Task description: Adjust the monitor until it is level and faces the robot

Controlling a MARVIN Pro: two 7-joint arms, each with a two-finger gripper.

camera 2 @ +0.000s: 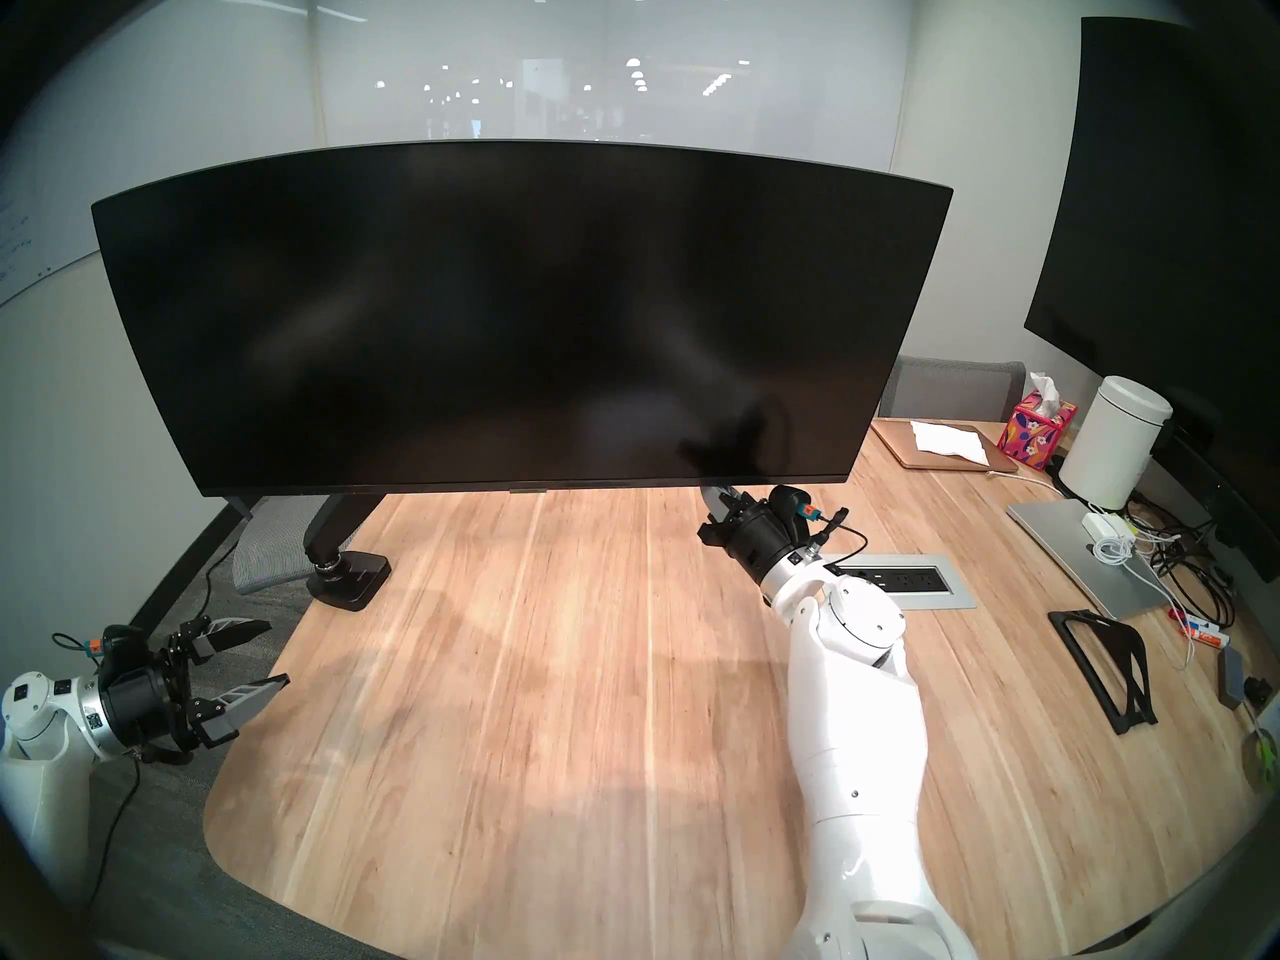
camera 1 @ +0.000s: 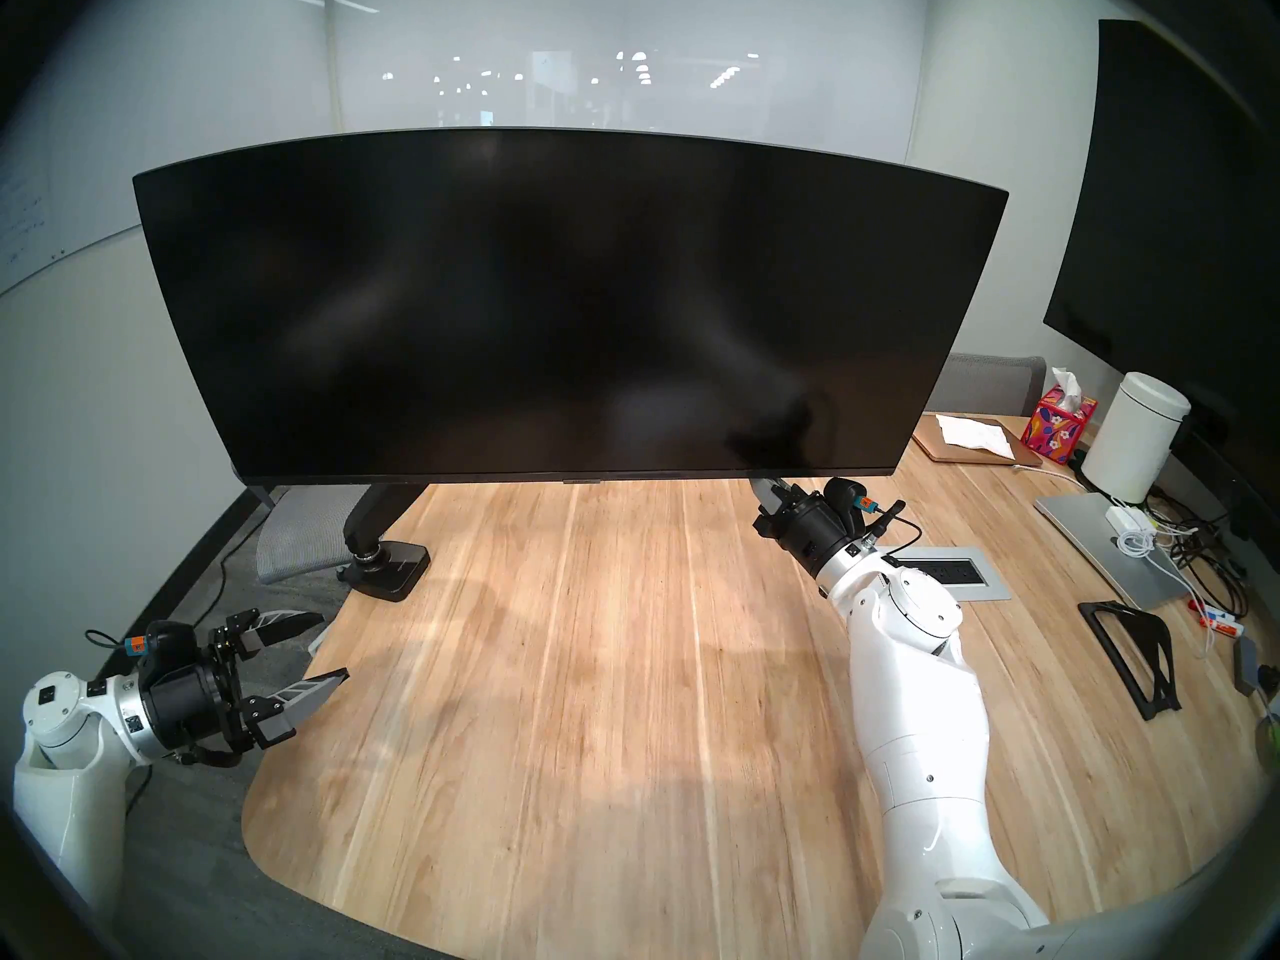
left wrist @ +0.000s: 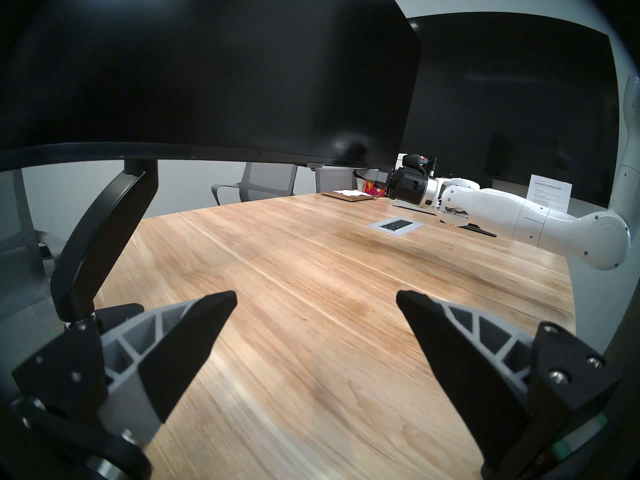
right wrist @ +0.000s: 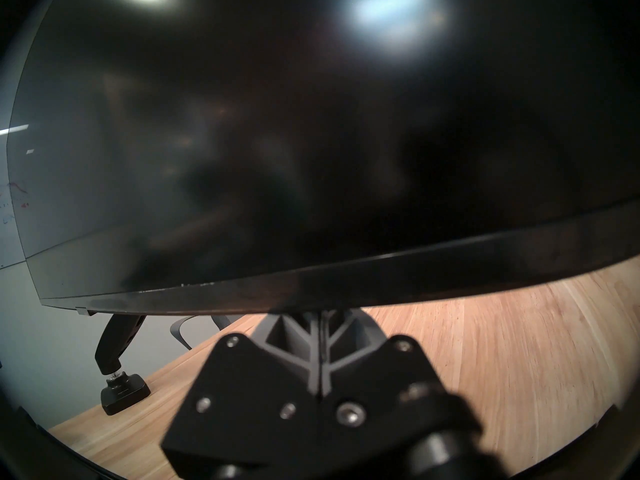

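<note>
The monitor point(camera 1: 554, 314) is a very wide blank black screen, held above the wooden table point(camera 1: 589, 661) by a black arm point(camera 1: 377, 515) with a clamp base point(camera 1: 388, 567). Its bottom edge runs about parallel to the table, and the screen faces me. My right gripper point(camera 1: 760, 486) is shut, with its fingers pressed together. Its tips sit under the monitor's bottom edge near the right end and are hidden there in the right wrist view point(right wrist: 320, 314). My left gripper point(camera 1: 332, 647) hangs open and empty at the table's left edge, apart from the monitor point(left wrist: 207, 70).
A large dark wall screen point(camera 1: 1177, 210) hangs at the right. Below it sit a tissue box point(camera 1: 1058, 429), a white canister point(camera 1: 1136, 439), a silver laptop point(camera 1: 1101, 543) with cables and a black stand point(camera 1: 1136, 661). A power outlet point(camera 1: 956, 574) is set into the table. A grey chair point(camera 1: 305, 529) stands behind the clamp.
</note>
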